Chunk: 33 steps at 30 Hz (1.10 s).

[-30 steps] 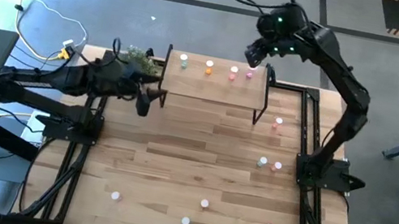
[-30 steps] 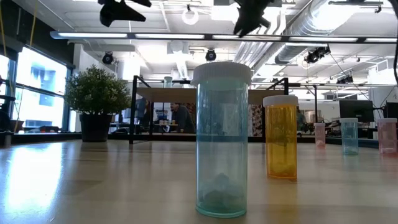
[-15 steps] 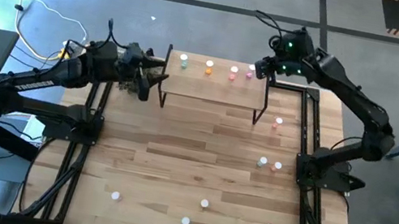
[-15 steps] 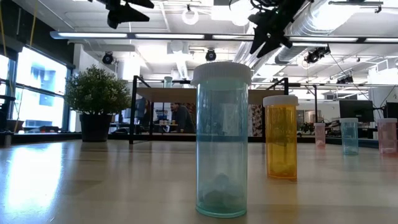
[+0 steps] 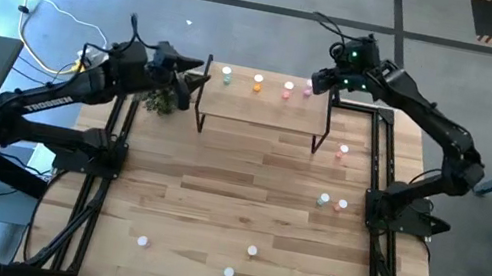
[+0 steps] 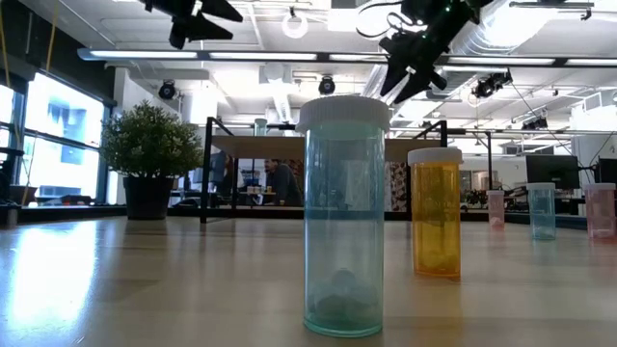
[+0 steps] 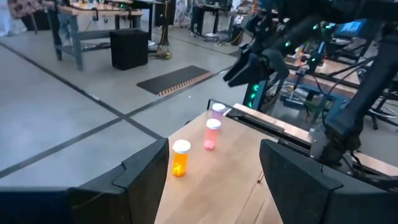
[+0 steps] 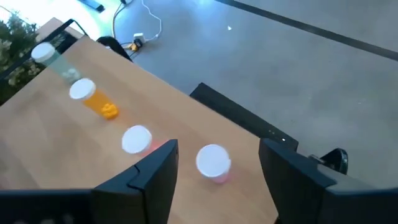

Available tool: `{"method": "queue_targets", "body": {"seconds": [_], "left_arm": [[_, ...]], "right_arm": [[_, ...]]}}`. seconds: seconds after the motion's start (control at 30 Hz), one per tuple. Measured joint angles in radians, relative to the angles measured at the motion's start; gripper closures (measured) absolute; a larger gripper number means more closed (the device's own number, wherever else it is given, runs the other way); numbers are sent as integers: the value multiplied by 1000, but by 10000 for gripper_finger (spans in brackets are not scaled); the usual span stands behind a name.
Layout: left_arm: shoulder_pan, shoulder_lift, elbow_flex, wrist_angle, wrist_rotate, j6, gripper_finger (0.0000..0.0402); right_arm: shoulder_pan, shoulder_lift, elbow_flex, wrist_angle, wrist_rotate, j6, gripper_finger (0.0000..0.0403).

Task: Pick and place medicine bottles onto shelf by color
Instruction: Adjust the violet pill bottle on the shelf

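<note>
The desk (image 5: 216, 194) is pale slatted wood with a matt grain. The medicine bottles (image 6: 344, 217) look like glossy, translucent plastic under ribbed white caps. The shelf (image 5: 262, 105) is light wood on black metal legs.

One camera hangs high up and looks straight down on the whole counter (image 5: 249, 179) and the shelf (image 5: 262, 102) at its far end. One camera sits low on the counter top and looks flat across it, very close to a green bottle (image 6: 344, 217). One camera rides on the left wrist and looks along the shelf top toward the other arm. One rides on the right wrist and looks down close on the shelf. The high view and both wrist views share the shelf.
</note>
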Motion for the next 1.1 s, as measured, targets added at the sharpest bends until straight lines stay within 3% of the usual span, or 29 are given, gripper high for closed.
{"method": "queue_targets", "body": {"seconds": [0.37,0.63,0.77,1.1], "left_arm": [[5,52,0,40,-1,2,158],[5,52,0,40,-1,2,158],[5,52,0,39,-1,2,158],[5,52,0,39,-5,2,158]], "right_arm": [[-20,60,2,-4,-57,-139,182],[-23,82,1,-33,-97,-375,182],[-34,83,1,-29,-166,-390,182],[-33,125,1,-15,-157,-434,182]]}}
